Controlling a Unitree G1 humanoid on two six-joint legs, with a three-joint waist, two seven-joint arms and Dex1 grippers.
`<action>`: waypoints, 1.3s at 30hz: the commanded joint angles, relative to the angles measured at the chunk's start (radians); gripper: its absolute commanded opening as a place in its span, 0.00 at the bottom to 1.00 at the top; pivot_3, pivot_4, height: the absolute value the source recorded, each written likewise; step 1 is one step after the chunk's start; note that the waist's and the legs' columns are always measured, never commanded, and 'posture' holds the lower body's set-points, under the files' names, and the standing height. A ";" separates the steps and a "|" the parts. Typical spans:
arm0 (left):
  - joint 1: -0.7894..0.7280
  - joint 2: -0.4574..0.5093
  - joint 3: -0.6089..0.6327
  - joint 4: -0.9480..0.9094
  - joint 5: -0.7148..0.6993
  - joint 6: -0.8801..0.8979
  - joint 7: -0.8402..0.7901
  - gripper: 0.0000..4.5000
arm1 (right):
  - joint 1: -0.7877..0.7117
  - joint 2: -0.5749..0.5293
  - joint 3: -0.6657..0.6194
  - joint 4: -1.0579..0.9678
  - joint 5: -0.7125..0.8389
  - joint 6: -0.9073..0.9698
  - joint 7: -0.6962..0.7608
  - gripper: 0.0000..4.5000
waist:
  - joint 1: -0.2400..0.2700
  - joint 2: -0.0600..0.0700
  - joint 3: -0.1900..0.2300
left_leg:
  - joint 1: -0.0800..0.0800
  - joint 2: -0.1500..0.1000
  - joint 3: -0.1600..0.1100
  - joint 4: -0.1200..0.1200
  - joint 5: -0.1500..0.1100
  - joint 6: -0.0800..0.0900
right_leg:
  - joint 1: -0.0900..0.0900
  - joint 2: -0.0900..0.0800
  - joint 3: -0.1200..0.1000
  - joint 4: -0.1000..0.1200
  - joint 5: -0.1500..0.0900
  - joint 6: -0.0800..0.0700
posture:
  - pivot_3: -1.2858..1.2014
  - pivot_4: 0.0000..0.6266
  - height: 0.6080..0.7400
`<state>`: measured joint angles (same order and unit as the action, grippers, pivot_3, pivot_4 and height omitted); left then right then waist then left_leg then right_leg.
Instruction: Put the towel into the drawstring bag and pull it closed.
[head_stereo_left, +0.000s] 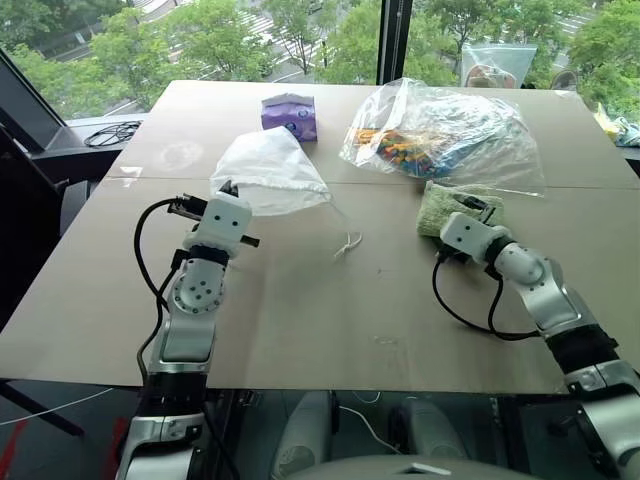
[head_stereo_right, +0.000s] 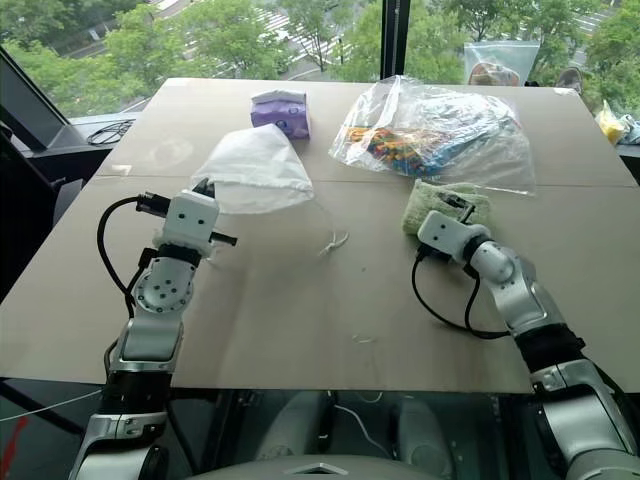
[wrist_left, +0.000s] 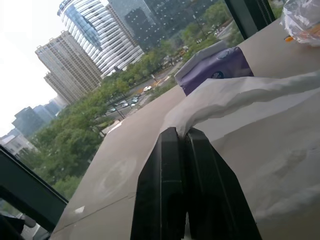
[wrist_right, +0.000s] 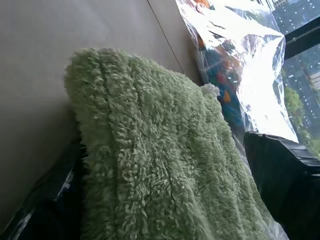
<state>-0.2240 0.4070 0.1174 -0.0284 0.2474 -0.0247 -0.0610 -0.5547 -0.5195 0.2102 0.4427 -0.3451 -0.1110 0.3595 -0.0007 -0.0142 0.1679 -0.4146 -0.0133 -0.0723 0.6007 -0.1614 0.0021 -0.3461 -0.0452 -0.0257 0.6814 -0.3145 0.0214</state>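
Folded green towel (head_stereo_left: 450, 205) right of white drawstring bag (head_stereo_left: 268, 170)

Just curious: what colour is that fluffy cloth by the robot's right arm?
Light green fluffy terry towel; right wrist view shows it best.

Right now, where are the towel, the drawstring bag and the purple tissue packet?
towel (head_stereo_left: 458, 205): left eye view, its fluffy top.
drawstring bag (head_stereo_left: 268, 175): left eye view, the middle of its white fabric.
purple tissue packet (head_stereo_left: 291, 115): left eye view, its front face.

Left gripper (wrist_left: 182, 137): fingers pressed together, arm raised and pointing forward. Right gripper (wrist_right: 165, 200): fingers spread wide, arm extended forward, angled slightly left.
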 joint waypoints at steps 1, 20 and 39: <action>0.007 0.009 0.028 -0.052 -0.003 -0.004 0.015 0.01 | -0.050 0.016 -0.025 0.159 -0.002 0.087 -0.035 1.00 | -0.001 0.000 0.000 | 0.000 0.000 0.000 0.000 0.000 0.000 | 0.000 0.000 0.000 0.000 0.000 0.000 | 0.52 0.24 1.00; 0.074 -0.018 0.054 -0.122 -0.023 0.039 0.027 0.00 | -0.251 0.138 -0.255 0.548 0.314 0.605 -0.073 0.51 | 0.018 -0.009 -0.015 | 0.000 -0.001 0.004 0.001 0.003 0.004 | 0.003 -0.010 0.000 -0.005 0.011 0.003 | 0.52 0.24 1.00; -0.045 -0.128 0.037 -0.140 -0.247 0.232 -0.096 0.00 | 0.088 0.171 -0.260 -0.362 0.635 0.418 0.310 0.03 | -0.007 -0.001 -0.010 | -0.024 0.003 0.009 -0.004 0.007 0.010 | -0.019 -0.004 0.002 -0.012 0.016 0.005 | 0.52 0.24 1.00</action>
<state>-0.2461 0.2878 0.1472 -0.1070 0.0593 0.1628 -0.1393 -0.4749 -0.3365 -0.0506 0.2598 0.2071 0.2928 0.5922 -0.0082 -0.0157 0.1578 -0.4393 -0.0100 -0.0611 0.5969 -0.1550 0.0121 -0.3675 -0.0492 -0.0227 0.6717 -0.2994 0.0271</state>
